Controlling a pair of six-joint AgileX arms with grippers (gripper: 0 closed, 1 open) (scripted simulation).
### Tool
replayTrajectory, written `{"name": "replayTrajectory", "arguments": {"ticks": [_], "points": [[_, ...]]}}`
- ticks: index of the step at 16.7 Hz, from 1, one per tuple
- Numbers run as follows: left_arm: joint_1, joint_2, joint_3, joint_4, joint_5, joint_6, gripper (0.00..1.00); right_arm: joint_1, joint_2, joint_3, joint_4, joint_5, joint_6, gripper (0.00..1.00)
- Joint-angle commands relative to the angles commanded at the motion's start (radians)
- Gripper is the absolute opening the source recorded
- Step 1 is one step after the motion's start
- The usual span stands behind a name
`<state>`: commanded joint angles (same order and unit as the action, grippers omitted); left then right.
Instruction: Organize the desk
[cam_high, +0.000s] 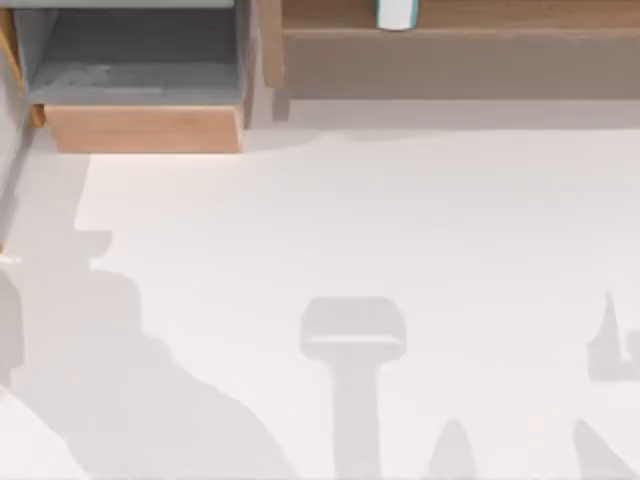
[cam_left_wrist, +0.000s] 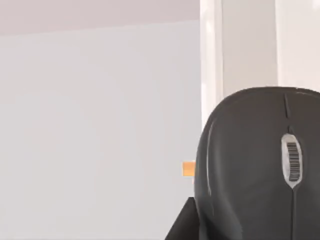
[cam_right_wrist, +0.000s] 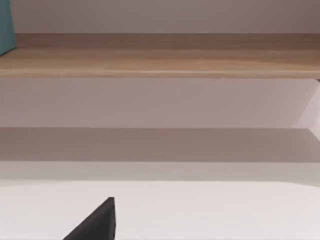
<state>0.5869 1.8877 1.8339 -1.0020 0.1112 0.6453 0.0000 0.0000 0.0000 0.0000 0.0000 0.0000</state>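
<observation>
**Mouse carried, drawer open**

Left gripper (cam_left_wrist: 210, 225) probably pinching dark mouse (cam_left_wrist: 260, 165); jaws mostly hidden. Right jaws: cannot tell. Worktop (cam_high: 400, 230) wide and bare. Lower the mouse level into the open drawer box (cam_high: 140, 70), top-left, clearing its wooden front; shelf (cam_high: 450, 40) edge runs beside it

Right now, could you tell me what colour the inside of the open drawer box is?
Grey lining inside light-wood walls, shown best in the top view.

A white surface (cam_high: 400, 230) is seen; at its far edge a wooden shelf (cam_high: 450, 45) and an open drawer box (cam_high: 140, 90) are set.
</observation>
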Motion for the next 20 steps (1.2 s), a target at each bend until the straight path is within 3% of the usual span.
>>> {"name": "replayTrajectory", "arguments": {"ticks": [11, 20], "points": [[0.170, -0.026, -0.548, 0.137, -0.032, 0.119, 0.00, 0.000, 0.000, 0.000, 0.000, 0.000, 0.000, 1.00], [0.176, -0.021, -0.621, 0.159, -0.041, 0.125, 0.00, 0.000, 0.000, 0.000, 0.000, 0.000, 0.000, 1.00]]}}
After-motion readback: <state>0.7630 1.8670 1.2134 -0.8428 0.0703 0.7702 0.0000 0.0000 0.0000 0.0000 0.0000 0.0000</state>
